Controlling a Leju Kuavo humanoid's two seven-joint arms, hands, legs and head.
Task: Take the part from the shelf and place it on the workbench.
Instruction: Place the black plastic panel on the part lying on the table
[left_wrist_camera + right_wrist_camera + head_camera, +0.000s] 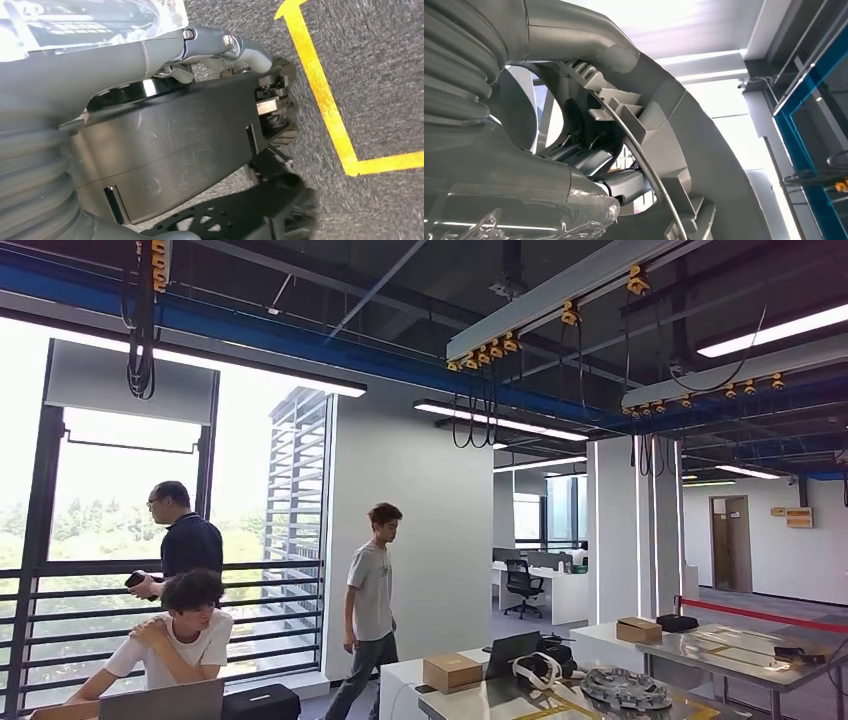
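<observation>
Speckled grey carpet — right robot hand (549,150) gripping ribbed grey part (704,150); left unclear.

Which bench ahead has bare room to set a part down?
The far steel bench: bare top between the cardboard box at its left end and a dark item at its right. The near bench is crowded: brown box, laptop, ringed part. Right hand holds grey ring.

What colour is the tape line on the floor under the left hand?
Yellow. The tape line on the grey floor shows best in the left wrist view.
</observation>
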